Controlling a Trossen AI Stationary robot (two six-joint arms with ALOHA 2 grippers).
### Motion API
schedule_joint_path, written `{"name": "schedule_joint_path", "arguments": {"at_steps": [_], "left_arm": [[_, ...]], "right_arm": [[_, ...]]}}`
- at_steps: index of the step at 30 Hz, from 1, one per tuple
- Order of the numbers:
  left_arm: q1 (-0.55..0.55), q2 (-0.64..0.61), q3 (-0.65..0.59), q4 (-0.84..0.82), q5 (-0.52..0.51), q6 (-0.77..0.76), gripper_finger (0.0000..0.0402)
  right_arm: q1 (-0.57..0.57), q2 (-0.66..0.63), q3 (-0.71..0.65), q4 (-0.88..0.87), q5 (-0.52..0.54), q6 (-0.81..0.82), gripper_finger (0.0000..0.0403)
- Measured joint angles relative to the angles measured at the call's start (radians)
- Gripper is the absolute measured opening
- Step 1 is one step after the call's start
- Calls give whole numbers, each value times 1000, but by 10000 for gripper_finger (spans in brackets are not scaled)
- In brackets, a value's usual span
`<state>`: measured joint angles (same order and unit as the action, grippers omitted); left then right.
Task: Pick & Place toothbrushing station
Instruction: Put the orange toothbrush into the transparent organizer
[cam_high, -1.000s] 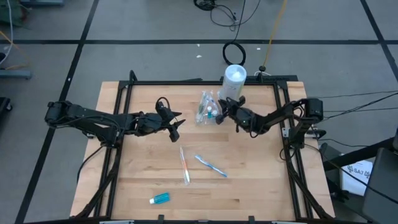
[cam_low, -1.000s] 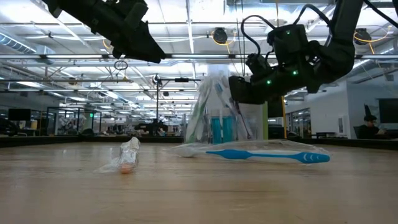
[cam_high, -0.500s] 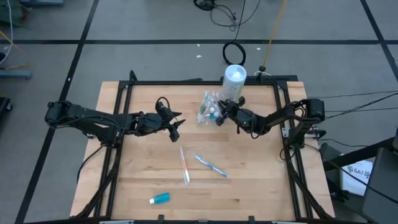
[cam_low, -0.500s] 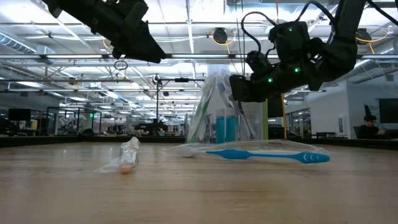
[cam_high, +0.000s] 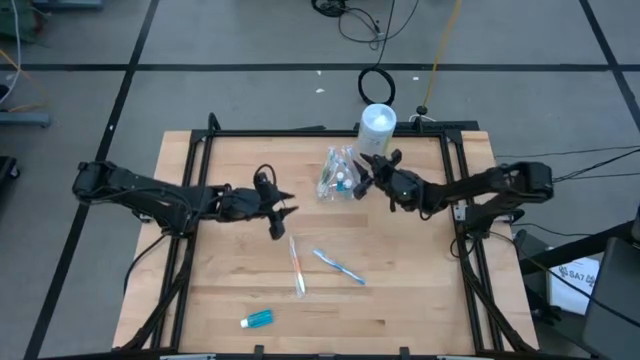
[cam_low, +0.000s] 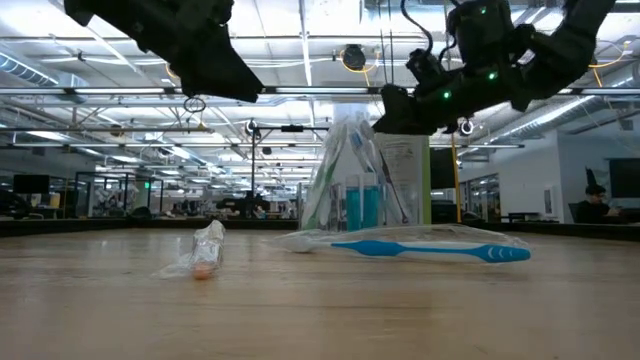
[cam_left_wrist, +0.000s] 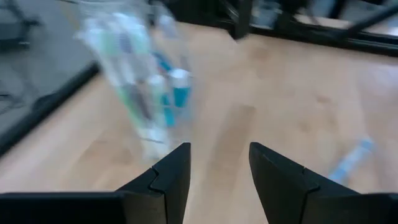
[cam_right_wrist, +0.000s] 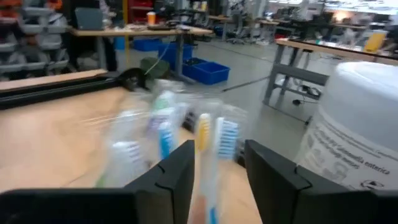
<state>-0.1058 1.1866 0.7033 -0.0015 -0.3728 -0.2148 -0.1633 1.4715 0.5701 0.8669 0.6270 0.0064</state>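
Right hand (cam_high: 366, 171) beside plastic bag (cam_high: 337, 175)

The plastic bag (cam_high: 338, 174) is standing upright toward the table's (cam_high: 420, 300) far edge, with toothbrushes and toothpaste tubes sitting inside it. The canister (cam_high: 377, 127) is standing just behind the bag, to its right. The right gripper (cam_high: 372, 172) is hanging just to the right of the bag, above the table. The left gripper (cam_high: 283, 214) is hanging well to the bag's left. Two toothbrushes (cam_high: 318, 264) are lying near the table's middle, one (cam_high: 297, 264) left of the other (cam_high: 339, 267). A toothpaste tube (cam_high: 257, 319) is lying near the front edge, left of centre.
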Motion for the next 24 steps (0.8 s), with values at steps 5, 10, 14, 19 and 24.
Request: {"name": "schedule_joint_path", "arguments": {"at_steps": [5,10,14,19,24], "left_arm": [[-79,0,0,-20,28,-2,170],[-165,0,0,-11,20,-1,170],[-216,0,0,9,-14,-22,170],[-261,26,0,17,-20,-98,170],[-281,115,0,88,-22,-124,170]], "right_arm": [[66,-97,0,-119,-2,-47,136],[133,-175,0,-139,-1,-127,137],[172,-226,0,-138,0,-131,139],[200,-265,0,-139,-3,-135,136],[211,-278,0,-140,-161,-180,135]]}}
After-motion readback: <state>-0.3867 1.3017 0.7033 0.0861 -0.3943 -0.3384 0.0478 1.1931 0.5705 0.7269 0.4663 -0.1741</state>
